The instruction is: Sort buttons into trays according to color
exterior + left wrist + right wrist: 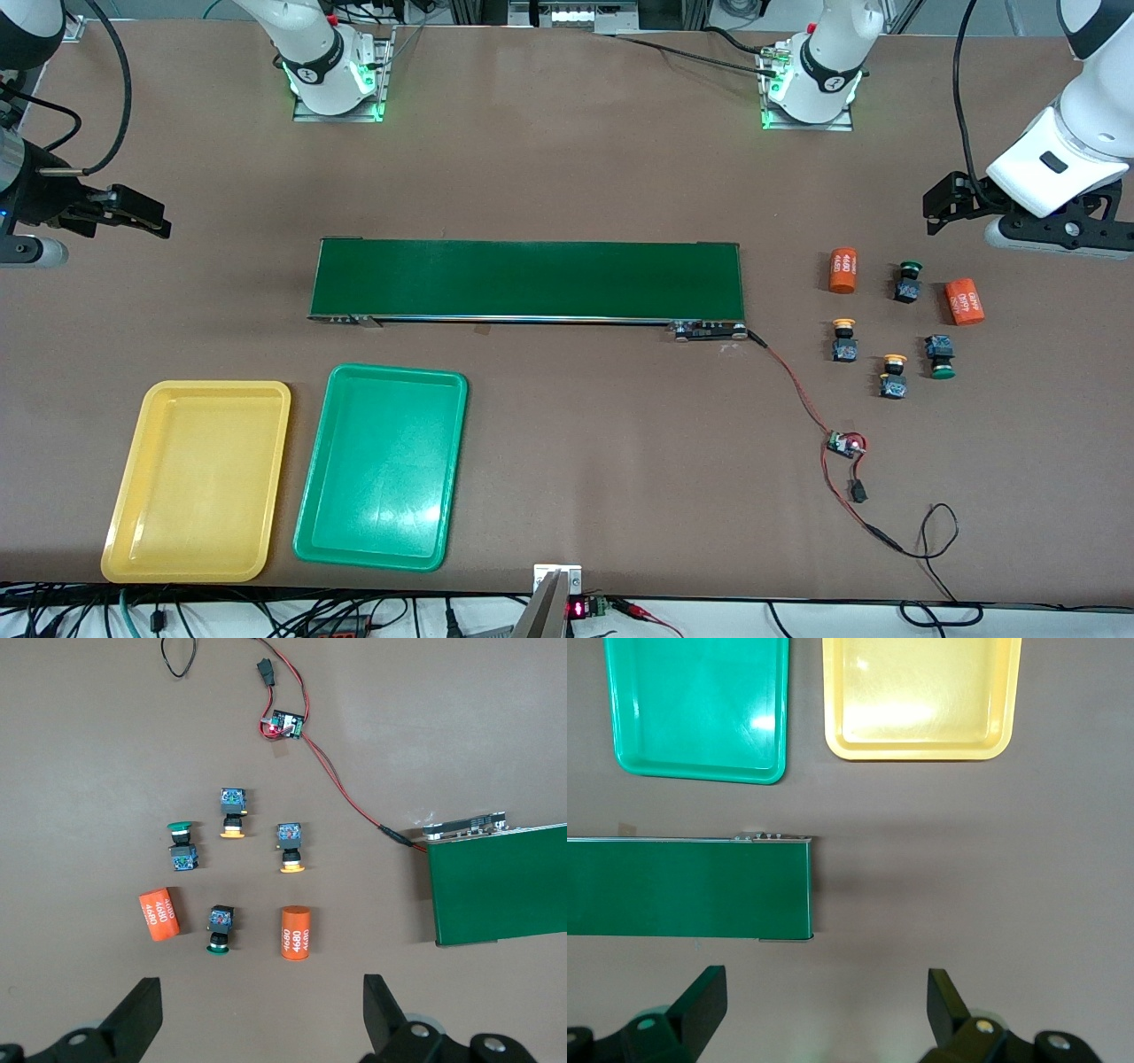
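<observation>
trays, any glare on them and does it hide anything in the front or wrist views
Front view: soft pale sheen on the floor of the green tray, fainter on the yellow tray; both floors still read as bare. Right wrist view: a bright white patch on the yellow tray and a smaller streak on the green tray, rims still crisp. Left wrist view: no trays, even light, short soft shadows.

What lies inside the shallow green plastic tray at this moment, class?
Nothing: the shallow green plastic tray shows only its bare glossy floor, as does the yellow tray beside it. All four buttons sit on the table at the left arm's end. No part of the tray floor is covered.
</observation>
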Tool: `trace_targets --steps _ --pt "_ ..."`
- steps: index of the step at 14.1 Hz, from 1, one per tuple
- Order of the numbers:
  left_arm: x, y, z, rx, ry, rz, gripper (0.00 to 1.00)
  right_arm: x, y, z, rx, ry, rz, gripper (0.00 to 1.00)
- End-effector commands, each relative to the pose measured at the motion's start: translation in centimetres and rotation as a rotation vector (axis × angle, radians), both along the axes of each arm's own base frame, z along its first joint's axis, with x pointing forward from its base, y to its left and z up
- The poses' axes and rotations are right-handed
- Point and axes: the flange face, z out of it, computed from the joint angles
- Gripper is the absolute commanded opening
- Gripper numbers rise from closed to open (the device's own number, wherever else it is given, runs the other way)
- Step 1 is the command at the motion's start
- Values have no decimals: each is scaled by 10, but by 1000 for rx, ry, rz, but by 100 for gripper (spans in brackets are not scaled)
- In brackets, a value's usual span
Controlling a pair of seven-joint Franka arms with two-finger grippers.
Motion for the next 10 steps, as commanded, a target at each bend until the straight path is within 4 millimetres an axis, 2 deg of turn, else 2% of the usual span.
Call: trace_targets --steps 1,10 --pt "-1 2 6 -20 3 15 100 3 -1 5 6 -6 -1 100" --pt "2 2 2 -11 9 5 100 3 -2 5 5 -7 7 100"
